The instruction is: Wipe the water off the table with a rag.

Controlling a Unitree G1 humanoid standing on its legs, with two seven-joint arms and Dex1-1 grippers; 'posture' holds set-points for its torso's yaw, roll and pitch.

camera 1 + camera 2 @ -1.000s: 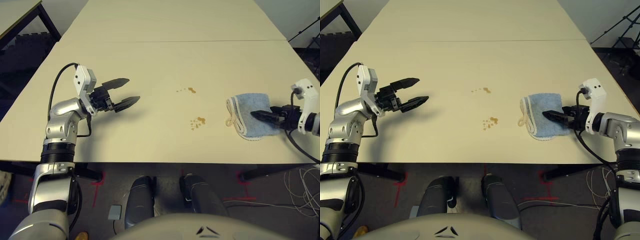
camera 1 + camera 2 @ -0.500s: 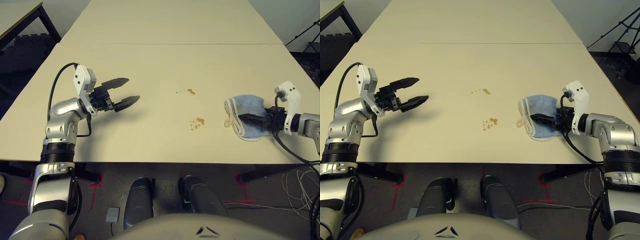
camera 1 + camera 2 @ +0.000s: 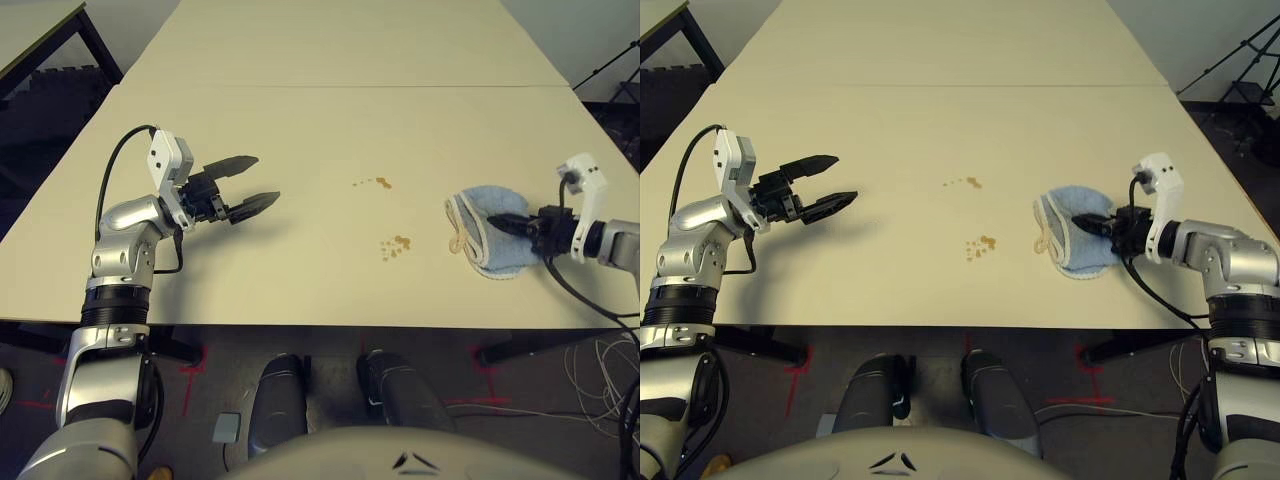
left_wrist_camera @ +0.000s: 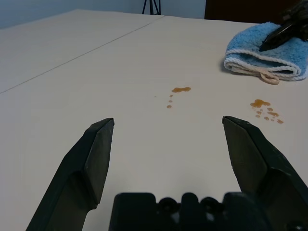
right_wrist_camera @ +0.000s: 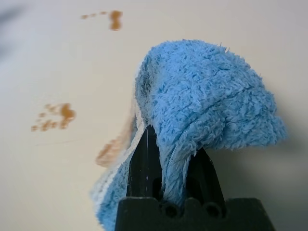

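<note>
Pale beige matte surface (image 3: pixel 300 130), one thin straight seam across the far part. At three o'clock of centre, light-blue terry rag (image 3: pixel 483 240): fluffy, white-stitched edge, small white loop at its nine o'clock side, one fold bunched up and pinched. Right claw (image 3: pixel 507 222) clamped tight on that fold. At nine o'clock, left claw (image 3: pixel 262 180) spread wide, holding nothing, just above the surface. Near centre, two clusters of tiny amber-brown water drops (image 3: pixel 394 245), well apart from the left claw, just beside the rag.
</note>
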